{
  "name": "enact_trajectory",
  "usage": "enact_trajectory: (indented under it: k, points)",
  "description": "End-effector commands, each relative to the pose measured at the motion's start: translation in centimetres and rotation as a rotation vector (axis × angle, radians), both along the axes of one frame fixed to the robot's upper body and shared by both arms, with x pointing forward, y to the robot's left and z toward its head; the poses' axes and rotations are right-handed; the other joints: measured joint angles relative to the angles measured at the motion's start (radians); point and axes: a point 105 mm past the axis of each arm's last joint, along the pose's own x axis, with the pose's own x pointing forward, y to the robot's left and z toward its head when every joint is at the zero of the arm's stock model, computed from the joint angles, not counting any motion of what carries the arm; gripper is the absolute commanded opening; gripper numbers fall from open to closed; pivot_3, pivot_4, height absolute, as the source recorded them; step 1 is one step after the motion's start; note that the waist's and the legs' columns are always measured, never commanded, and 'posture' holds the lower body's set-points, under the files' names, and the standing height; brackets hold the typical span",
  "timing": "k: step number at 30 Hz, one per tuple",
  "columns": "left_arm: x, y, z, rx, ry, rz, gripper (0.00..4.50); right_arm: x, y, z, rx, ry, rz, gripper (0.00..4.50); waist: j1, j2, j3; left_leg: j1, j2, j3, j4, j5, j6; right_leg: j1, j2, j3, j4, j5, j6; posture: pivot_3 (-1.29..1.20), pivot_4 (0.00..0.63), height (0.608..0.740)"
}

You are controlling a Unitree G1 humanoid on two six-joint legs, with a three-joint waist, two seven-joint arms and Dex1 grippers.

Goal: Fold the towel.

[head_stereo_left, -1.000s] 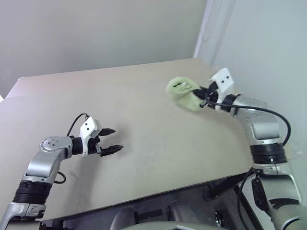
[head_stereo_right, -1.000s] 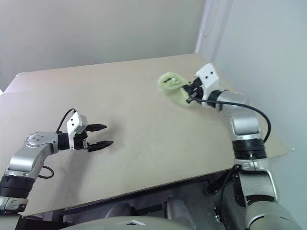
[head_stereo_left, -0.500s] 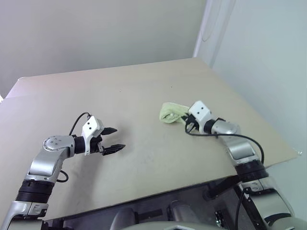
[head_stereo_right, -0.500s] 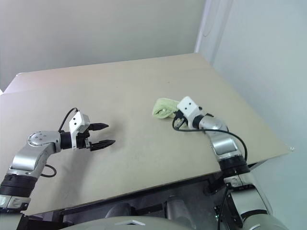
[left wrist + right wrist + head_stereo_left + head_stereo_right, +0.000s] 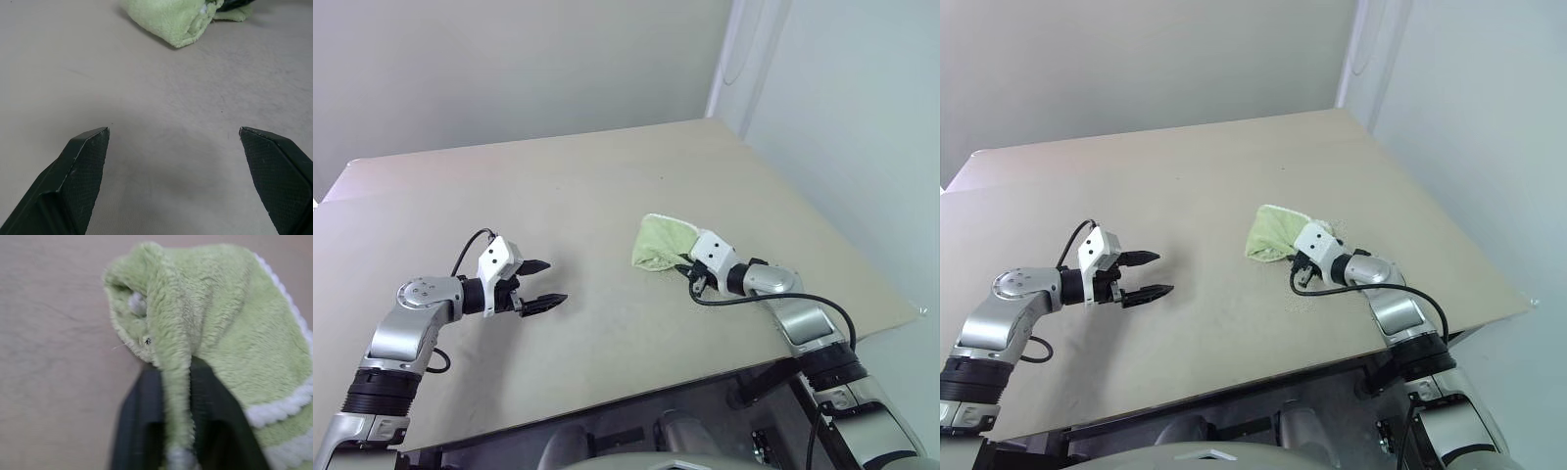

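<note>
The towel [image 5: 661, 242] is a light green terry cloth with white edging, lying bunched on the tan table [image 5: 558, 186] right of centre. My right gripper [image 5: 689, 266] rests low at the towel's near-right edge. In the right wrist view its two black fingers [image 5: 142, 411] stand on either side of a ridge of the towel [image 5: 215, 318], shut on it. My left gripper [image 5: 556, 282] hovers over bare table well to the left of the towel, open and holding nothing. Its wrist view shows the towel [image 5: 171, 19] far ahead of its spread fingertips [image 5: 90, 147].
The table's right edge [image 5: 862, 264] runs close behind my right arm, with a pale wall beyond it. The front edge [image 5: 636, 392] lies below both grippers. A black cable [image 5: 803, 294] loops along my right forearm.
My right gripper came down from above the table's far right, toward me and leftward, carrying the towel. The towel now rests on the table and has spread a little. The left gripper kept still.
</note>
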Motion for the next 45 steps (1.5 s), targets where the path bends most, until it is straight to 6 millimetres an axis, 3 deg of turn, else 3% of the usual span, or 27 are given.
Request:
enact_trajectory:
  k: [1, 5, 9, 12, 16, 19, 27, 30, 33, 38, 42, 45]
  points:
    - [0.3, 0.2, 1.5, 0.011, -0.058, -0.006, 4.50, -0.4, 0.2, 3.0, 0.081, -0.028, 0.051, 2.24, 0.000, 0.000, 0.000, 0.000, 0.000, 0.000, 0.000, 0.000, 0.000, 0.000, 0.000, 0.000, 0.000, 0.000, 0.000, 0.00, 0.000, 0.740]
    - [0.3, 0.4, 1.6, 0.014, -0.055, -0.004, 4.50, -1.1, 0.2, 5.8, 0.274, 0.054, 0.068, 3.65, 0.002, 0.000, 0.000, 0.000, 0.000, 0.000, 0.000, 0.000, 0.000, 0.000, 0.000, 0.000, 0.000, 0.000, 0.000, 0.00, 0.000, 0.740]
    - [0.4, 0.9, 1.6, 0.014, -0.053, 0.013, 4.50, 0.0, 0.9, 9.0, 0.500, 0.088, 0.027, 3.65, -0.004, 0.000, 0.000, 0.001, 0.000, 0.000, 0.000, 0.000, 0.000, 0.001, 0.000, 0.000, 0.000, 0.000, 0.000, 0.00, 0.000, 0.740]
    - [0.4, 1.1, 1.7, 0.004, -0.051, 0.022, 4.50, 2.2, 1.6, 9.1, 0.564, 0.106, -0.058, 3.65, -0.006, 0.000, 0.000, 0.002, 0.001, 0.000, 0.000, 0.000, 0.000, 0.001, 0.001, 0.000, 0.001, 0.001, -0.001, 0.00, 0.000, 0.740]
    - [0.4, 1.2, 1.9, 0.001, -0.055, 0.027, 4.50, 4.9, 2.4, 6.9, 0.548, 0.129, -0.178, 3.65, -0.001, 0.000, 0.000, 0.001, 0.001, -0.001, 0.000, 0.000, 0.000, 0.000, 0.001, 0.000, 0.001, 0.001, -0.001, 0.00, 0.000, 0.740]
    - [0.2, 1.1, 2.0, 0.001, -0.062, 0.036, 4.50, 5.7, 2.7, 3.3, 0.466, 0.145, -0.233, 3.65, -0.001, 0.000, 0.000, -0.001, 0.000, 0.000, 0.000, 0.000, 0.000, 0.000, 0.000, 0.000, -0.001, 0.003, -0.004, 0.00, 0.000, 0.740]
    - [-0.5, 1.1, 2.1, -0.003, -0.069, 0.055, 4.50, 5.7, 2.2, -3.5, 0.338, 0.206, -0.333, 3.65, -0.015, 0.000, 0.000, 0.000, 0.000, 0.000, -0.001, 0.000, 0.000, 0.000, 0.000, 0.000, 0.000, 0.004, -0.001, 0.00, 0.000, 0.740]
    - [-0.7, 1.2, 2.1, -0.002, -0.068, 0.061, 4.50, 5.3, 2.4, -4.4, 0.299, 0.211, -0.301, 3.65, -0.024, 0.000, -0.001, 0.004, 0.000, -0.001, 0.000, 0.000, 0.000, 0.004, 0.000, 0.000, 0.000, 0.002, -0.003, 0.00, 0.000, 0.740]
    - [-0.6, 1.4, 2.1, -0.004, -0.067, 0.066, 4.50, 5.6, 2.4, -3.4, 0.313, 0.177, -0.285, 3.65, -0.028, 0.000, -0.001, 0.008, 0.000, -0.001, 0.001, 0.000, 0.000, 0.010, 0.000, 0.000, 0.000, 0.000, 0.000, 0.00, 0.000, 0.740]
    - [-0.5, 1.6, 2.1, -0.013, -0.065, 0.071, 4.50, 6.2, 1.7, 2.3, 0.431, 0.085, -0.218, 3.65, -0.028, 0.001, 0.000, 0.008, 0.000, -0.001, 0.000, 0.000, 0.000, 0.009, 0.000, 0.000, 0.000, 0.000, 0.000, 0.00, 0.000, 0.740]
    - [-0.1, 1.8, 2.1, -0.019, -0.072, 0.082, 4.50, 4.2, 1.0, 7.3, 0.515, 0.028, -0.096, 3.65, -0.027, 0.002, 0.000, 0.000, 0.000, -0.001, 0.000, 0.000, 0.000, 0.001, 0.000, 0.000, 0.000, 0.004, 0.000, 0.00, 0.000, 0.740]
    - [0.2, 1.8, 2.5, -0.028, -0.081, 0.088, 4.50, 2.1, 0.2, 9.2, 0.505, 0.016, -0.020, 3.65, -0.025, 0.002, 0.000, -0.001, 0.000, -0.002, -0.001, 0.000, 0.000, 0.000, 0.000, -0.001, 0.000, 0.004, 0.000, 0.00, 0.000, 0.740]
